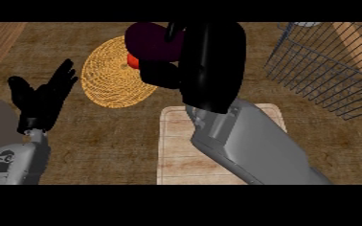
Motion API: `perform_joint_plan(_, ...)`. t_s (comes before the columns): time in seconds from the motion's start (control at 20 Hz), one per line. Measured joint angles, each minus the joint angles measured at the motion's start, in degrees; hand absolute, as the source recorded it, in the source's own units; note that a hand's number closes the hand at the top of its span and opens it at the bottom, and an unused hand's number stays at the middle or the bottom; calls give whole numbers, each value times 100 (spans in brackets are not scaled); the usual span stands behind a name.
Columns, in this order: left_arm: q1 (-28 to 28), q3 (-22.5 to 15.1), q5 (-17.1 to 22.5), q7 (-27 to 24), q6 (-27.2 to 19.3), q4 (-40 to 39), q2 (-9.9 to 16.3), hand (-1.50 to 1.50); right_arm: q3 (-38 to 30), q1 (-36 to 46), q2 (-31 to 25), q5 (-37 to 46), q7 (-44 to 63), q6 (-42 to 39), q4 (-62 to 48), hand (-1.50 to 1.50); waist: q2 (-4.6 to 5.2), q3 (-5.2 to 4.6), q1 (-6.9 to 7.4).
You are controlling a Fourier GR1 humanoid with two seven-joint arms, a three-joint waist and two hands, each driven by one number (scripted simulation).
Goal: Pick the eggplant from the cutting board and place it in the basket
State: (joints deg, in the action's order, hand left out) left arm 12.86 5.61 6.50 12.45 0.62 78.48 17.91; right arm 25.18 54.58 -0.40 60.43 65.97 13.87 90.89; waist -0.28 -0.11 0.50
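The right hand [205,62] curls around the dark eggplant [148,40] and holds it high above the worktop [106,139], off the cutting board [176,143], so it can travel. The wire basket [318,72] waits to the right. The left hand [42,96] rests open at the left edge.

One eggplant [150,40] — one basket [117,72] — one board [175,143]

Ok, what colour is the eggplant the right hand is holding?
Dark purple; the eggplant in the right hand shows best in the head view.
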Motion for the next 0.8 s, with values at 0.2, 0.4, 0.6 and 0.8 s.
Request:
perform_joint_plan(0.2,-121,-9,-31,13,17,94,6,0,-695,466,-62,141,-69,-189,-250,150,5,4,-9)
perform_joint_plan(0.4,-52,22,-49,53,-35,80,-20,0,-1222,729,-283,282,-165,-389,-619,150,12,6,-38)
perform_joint_plan(0.6,-123,37,-28,-21,22,64,-46,0,-1580,794,-482,541,-274,-506,-1054,150,20,5,-29)
perform_joint_plan(0.8,-176,58,-46,-19,40,112,-42,0,-1951,554,-774,586,-451,-574,-1067,150,19,8,-47)
